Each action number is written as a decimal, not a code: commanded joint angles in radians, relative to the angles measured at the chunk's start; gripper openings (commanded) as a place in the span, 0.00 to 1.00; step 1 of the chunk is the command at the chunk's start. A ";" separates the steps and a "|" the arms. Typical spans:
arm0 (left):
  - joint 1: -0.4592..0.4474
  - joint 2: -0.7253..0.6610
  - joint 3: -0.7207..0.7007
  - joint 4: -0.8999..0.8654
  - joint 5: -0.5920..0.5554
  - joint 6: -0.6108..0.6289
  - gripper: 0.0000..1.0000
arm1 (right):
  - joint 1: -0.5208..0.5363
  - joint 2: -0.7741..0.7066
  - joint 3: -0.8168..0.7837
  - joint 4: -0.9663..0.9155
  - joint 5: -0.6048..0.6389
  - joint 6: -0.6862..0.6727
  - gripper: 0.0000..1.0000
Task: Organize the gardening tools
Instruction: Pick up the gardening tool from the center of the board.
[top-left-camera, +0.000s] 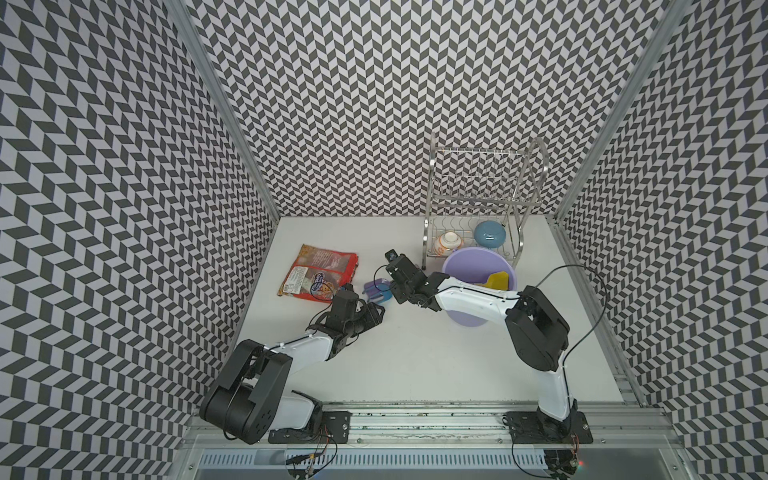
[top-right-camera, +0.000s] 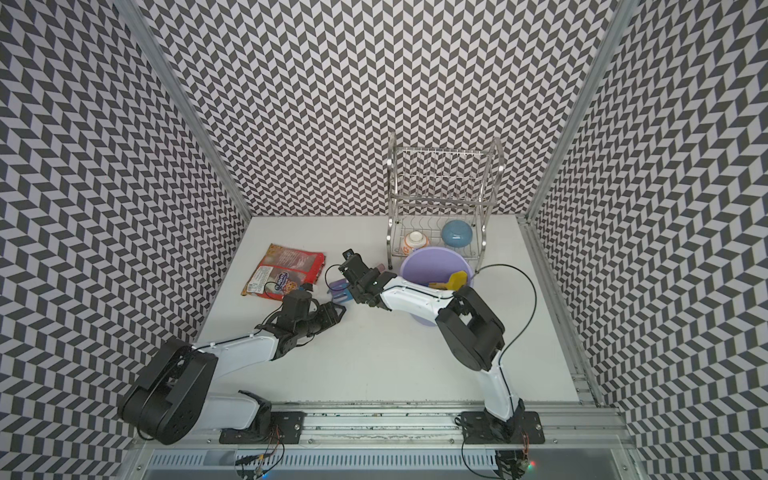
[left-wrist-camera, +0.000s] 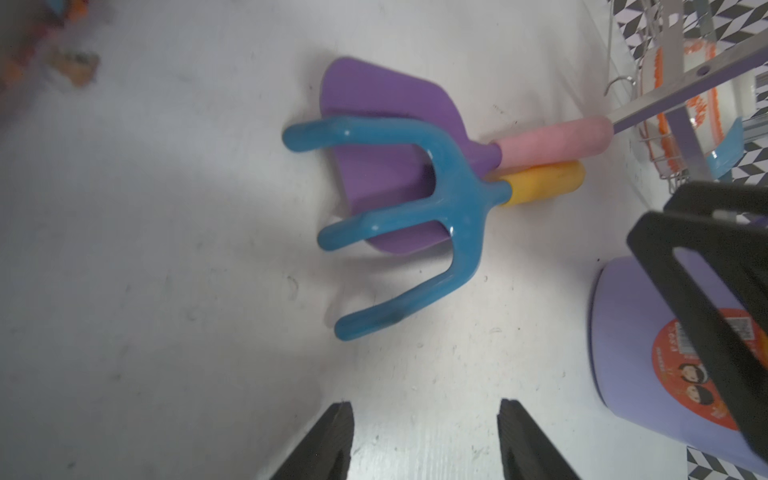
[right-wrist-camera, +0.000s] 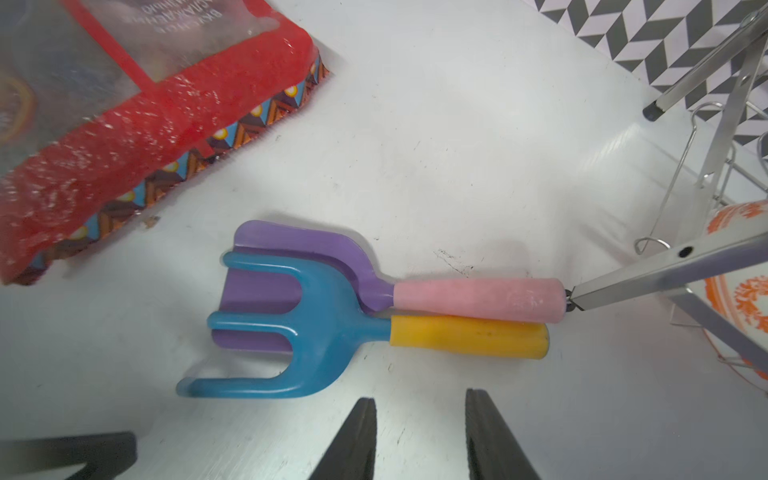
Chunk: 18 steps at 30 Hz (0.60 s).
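rake (right-wrist-camera: 316, 332): blue head, yellow handle, flat on surface (top-left-camera: 415, 357), just ahead of right gripper (right-wrist-camera: 419, 432); long axis crosswise to its fingers.
trowel (right-wrist-camera: 291, 249): purple head, pink handle, parallel to the rake on its far side from the right gripper; handles touch, rake head overlaps trowel head.
pointing: both heads aim at the packet (top-left-camera: 320, 274) side, both handles at the rack (top-left-camera: 478, 199); pink handle end is at a rack foot bar, touching or nearly.
left gripper (left-wrist-camera: 424, 436): released, nothing between the jaws; tools lie ahead of it, tines nearer, handles farther.
right gripper: jaws apart with bare surface between them, grasping nothing.
spade (top-left-camera: 498, 280): yellow, inside the bucket (top-left-camera: 461, 262), back along the right arm from its gripper.
other tools: can't find them in any view.
surface: white, scuffed, small dark marks near the tools.
room: black-and-white chevron walls on three sides, aluminium corner posts, both arm bases on a metal rail at the front edge.
rack contents: blue bowl (top-left-camera: 489, 235), white bowl (top-left-camera: 446, 243) with orange pattern, lower tier.
labels: bucket carries a round orange-red sticker with two cartoon faces and a barcode, text too small. Packet print blurred, unreadable. Embossed mark on the pink handle, unreadable.
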 joint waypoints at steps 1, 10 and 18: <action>-0.007 0.011 -0.026 0.067 0.032 -0.014 0.54 | -0.029 0.033 0.033 0.005 0.014 0.039 0.37; -0.007 0.026 -0.018 0.070 0.029 -0.007 0.55 | -0.041 0.129 0.100 -0.007 0.047 0.061 0.34; -0.006 0.032 -0.005 0.065 0.011 0.000 0.56 | -0.063 0.217 0.187 -0.022 0.041 0.049 0.33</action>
